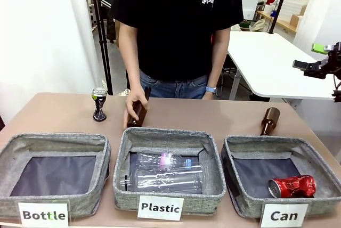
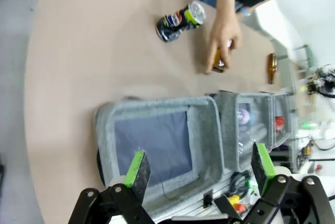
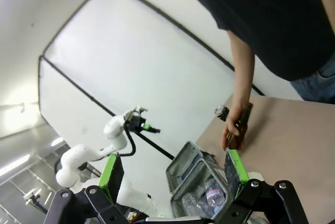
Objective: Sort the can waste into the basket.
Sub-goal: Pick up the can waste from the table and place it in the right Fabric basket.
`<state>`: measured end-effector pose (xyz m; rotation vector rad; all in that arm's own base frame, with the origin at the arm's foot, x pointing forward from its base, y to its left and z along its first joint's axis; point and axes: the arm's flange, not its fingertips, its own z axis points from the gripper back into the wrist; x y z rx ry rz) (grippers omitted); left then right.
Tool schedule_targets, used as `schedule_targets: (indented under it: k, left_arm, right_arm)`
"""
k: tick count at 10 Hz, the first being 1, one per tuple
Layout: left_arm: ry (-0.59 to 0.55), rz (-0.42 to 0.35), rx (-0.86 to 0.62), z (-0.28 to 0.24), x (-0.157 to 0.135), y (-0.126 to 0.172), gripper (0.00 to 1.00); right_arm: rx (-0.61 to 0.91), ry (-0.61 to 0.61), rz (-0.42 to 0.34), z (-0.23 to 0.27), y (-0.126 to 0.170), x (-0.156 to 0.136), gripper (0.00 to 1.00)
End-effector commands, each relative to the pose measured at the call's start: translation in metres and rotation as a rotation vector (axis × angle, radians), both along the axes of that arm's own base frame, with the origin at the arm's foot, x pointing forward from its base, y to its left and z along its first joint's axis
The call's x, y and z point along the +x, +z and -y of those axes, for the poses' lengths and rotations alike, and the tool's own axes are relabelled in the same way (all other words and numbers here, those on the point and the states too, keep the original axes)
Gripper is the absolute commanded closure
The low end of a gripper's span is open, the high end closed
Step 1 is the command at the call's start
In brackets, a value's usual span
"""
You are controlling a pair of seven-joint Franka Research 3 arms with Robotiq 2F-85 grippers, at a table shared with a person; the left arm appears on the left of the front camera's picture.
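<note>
Can-labelled basket on tan tabletop — white curtain behind — left claw and right claw released

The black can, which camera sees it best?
The left wrist view: the black can looks biggest, its silver top and yellow-green marks plain. Front view shows it smaller, upright. Right wrist view gives a tiny dark shape.

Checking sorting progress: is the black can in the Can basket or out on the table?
Out. The black can stands on the table, far left; the Can basket holds the red can.
</note>
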<state>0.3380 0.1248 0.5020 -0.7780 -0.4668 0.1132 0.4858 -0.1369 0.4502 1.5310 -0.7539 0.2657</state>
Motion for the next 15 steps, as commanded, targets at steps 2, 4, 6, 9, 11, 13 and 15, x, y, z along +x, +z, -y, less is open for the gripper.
schedule_targets:
  k: [2,4,6,9,11,13,15]
  left_arm:
    - [0.000,-0.090,0.102,0.025,0.082,-0.026,0.00]
    - [0.002,-0.175,0.004,0.023,0.089,-0.028,0.00]
    - [-0.008,-0.071,0.124,0.045,0.088,-0.035,0.00]
    - [0.017,-0.024,0.090,0.057,0.132,-0.061,0.00]
    - [-0.048,-0.041,-0.076,0.005,0.126,-0.030,0.00]
    - [-0.041,-0.061,-0.163,-0.078,0.087,-0.012,0.00]
    - [-0.150,-0.074,-0.242,-0.111,0.059,-0.028,0.00]
  right_arm:
    - [0.001,0.012,0.012,0.002,0.002,-0.002,0.00]
    - [0.001,0.012,0.012,0.002,0.002,-0.002,0.00]
    - [0.001,0.012,0.012,0.002,0.002,-0.002,0.00]
    - [0.001,0.012,0.012,0.002,0.002,-0.002,0.00]
    - [0.001,0.012,0.012,0.002,0.002,-0.002,0.00]
    - [0.001,0.012,0.012,0.002,0.002,-0.002,0.00]
    - [0.001,0.012,0.012,0.002,0.002,-0.002,0.00]
